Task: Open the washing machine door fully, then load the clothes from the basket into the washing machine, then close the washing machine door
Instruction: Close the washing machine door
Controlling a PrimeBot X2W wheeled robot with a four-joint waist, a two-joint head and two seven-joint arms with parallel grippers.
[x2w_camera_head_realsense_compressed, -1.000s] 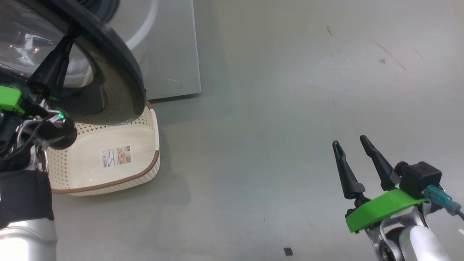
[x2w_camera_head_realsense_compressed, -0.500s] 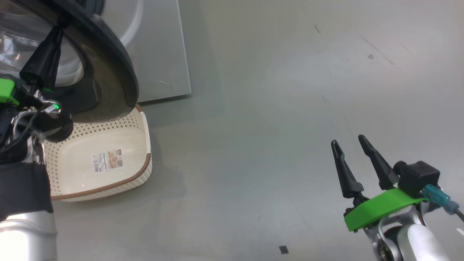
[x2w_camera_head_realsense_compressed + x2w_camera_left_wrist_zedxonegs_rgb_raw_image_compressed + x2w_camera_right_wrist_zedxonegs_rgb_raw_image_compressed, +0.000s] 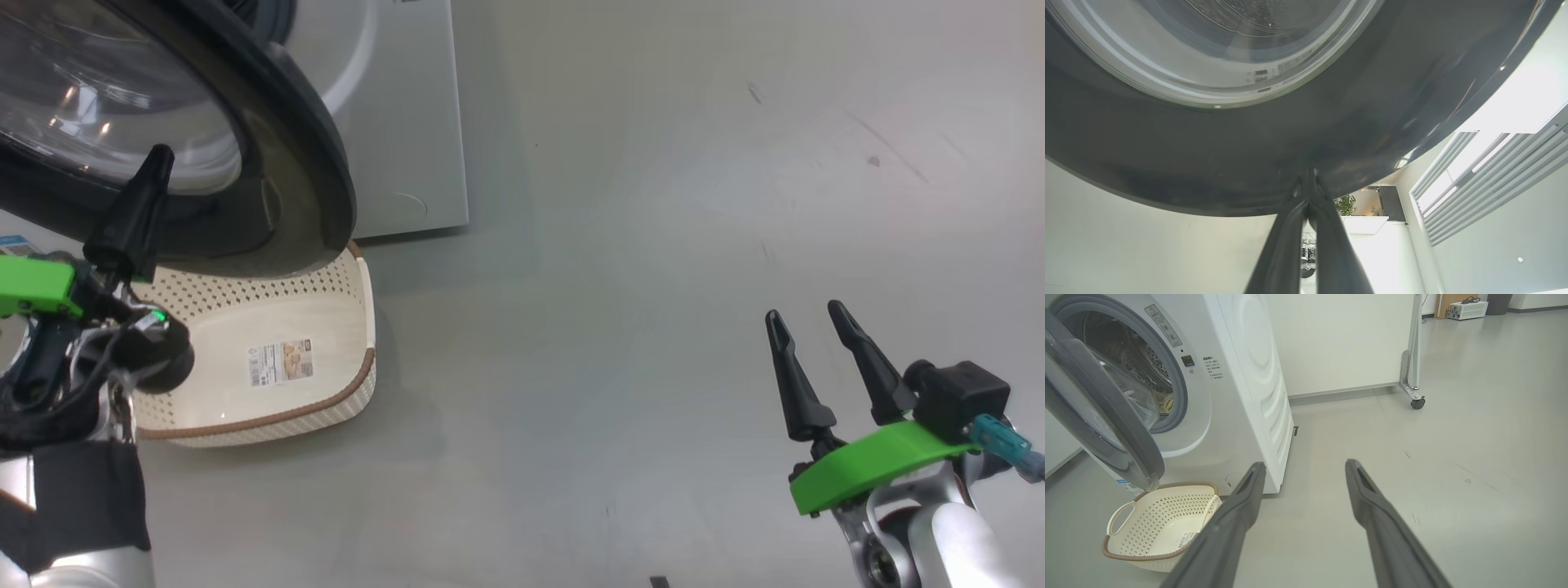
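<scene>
Basket [image 3: 326,282]: cream, perforated, on the floor under the part-open washing machine door [image 3: 318,163]; paper label [image 3: 280,363] on its base. Washing machine [image 3: 1241,375] drum [image 3: 1139,355]: cream-yellow clothes [image 3: 1167,402] inside. Left gripper [image 3: 157,157]: fingers pressed together at the door's black rim. Right gripper [image 3: 803,312]: fingers spread wide, holding nothing.

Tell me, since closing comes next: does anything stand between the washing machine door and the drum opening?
Nothing visible does. The gap between the washing machine door and the drum opening looks clear. The basket sits on the floor under the door's lower edge; the shut left hand is at its outer face.
</scene>
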